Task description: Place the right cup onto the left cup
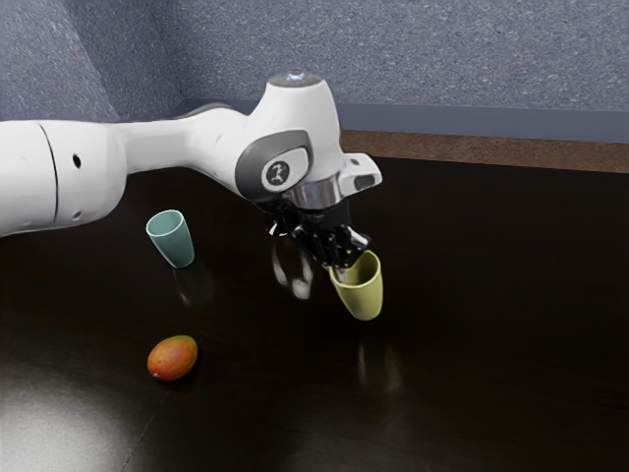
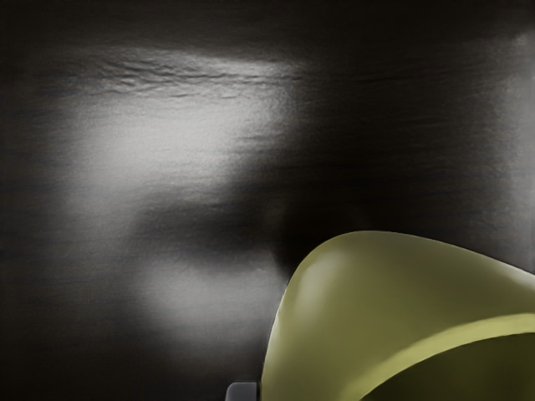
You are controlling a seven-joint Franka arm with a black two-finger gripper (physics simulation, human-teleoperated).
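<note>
Yellow cup, presumably right cup: mouth up, rim right at gripper. Can't tell how far gripper is open or whether it has hold of cup. Key relation: teal cup, likely target, mouth up on table, well apart toward exterior view's left. Carry should go that way, above teal rim, base over mouth.

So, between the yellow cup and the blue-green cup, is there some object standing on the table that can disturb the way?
No, nothing visible stands between the yellow cup and the blue-green cup. The mango-like fruit lies off that straight line, nearer the exterior view's camera.
</note>
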